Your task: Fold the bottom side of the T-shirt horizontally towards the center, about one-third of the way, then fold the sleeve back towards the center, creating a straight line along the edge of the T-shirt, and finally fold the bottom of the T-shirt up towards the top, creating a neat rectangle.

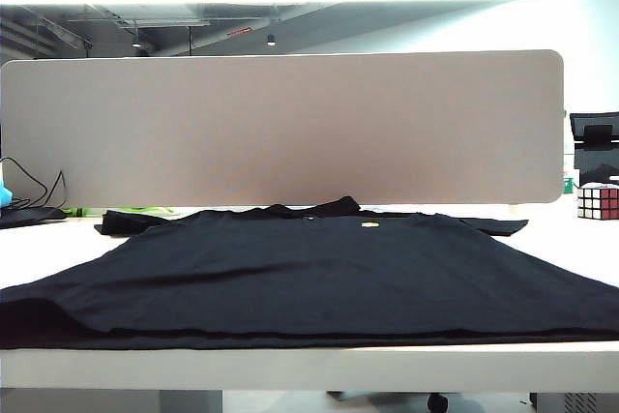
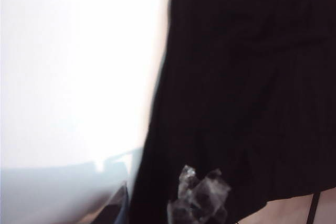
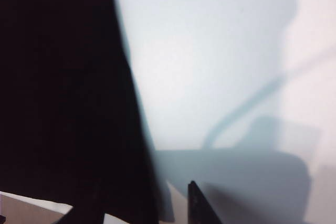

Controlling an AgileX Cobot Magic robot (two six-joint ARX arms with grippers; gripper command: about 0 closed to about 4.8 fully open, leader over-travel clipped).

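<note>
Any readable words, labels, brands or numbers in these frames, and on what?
None can be read.
Small yellow mark near the collar of the black soft-fabric T-shirt: too small to read.
Red strip on the ceiling beam: blurred.
Coloured puzzle cube: no text.
Both wrist views show no lettering.

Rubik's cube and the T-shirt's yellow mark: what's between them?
Exterior view: T-shirt fabric, its sleeve tip, then bare table. Left gripper and right gripper show only in wrist views, at shirt edges.
</note>
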